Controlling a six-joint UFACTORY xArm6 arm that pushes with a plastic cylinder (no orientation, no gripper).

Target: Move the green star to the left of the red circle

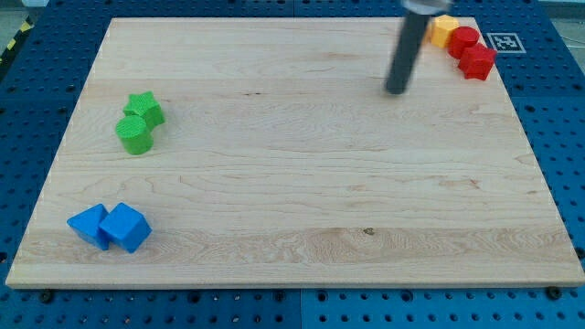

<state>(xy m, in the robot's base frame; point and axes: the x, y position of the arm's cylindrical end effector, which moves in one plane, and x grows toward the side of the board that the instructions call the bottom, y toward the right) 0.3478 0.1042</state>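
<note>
The green star (144, 107) lies near the view's left edge of the wooden board, touching a green round block (134, 134) just below it. The red circle (462, 41) sits at the view's top right, touching a red block (477, 62) below it and a yellow block (443, 29) to its left. My tip (396, 90) sweeps just over the board in the upper right part, a short way left and below the red circle and far to the right of the green star.
Two blue blocks (89, 225) (125, 227) lie together at the view's bottom left. The wooden board (302, 183) sits on a blue perforated table. A black and white marker tag (504, 42) lies off the board's top right corner.
</note>
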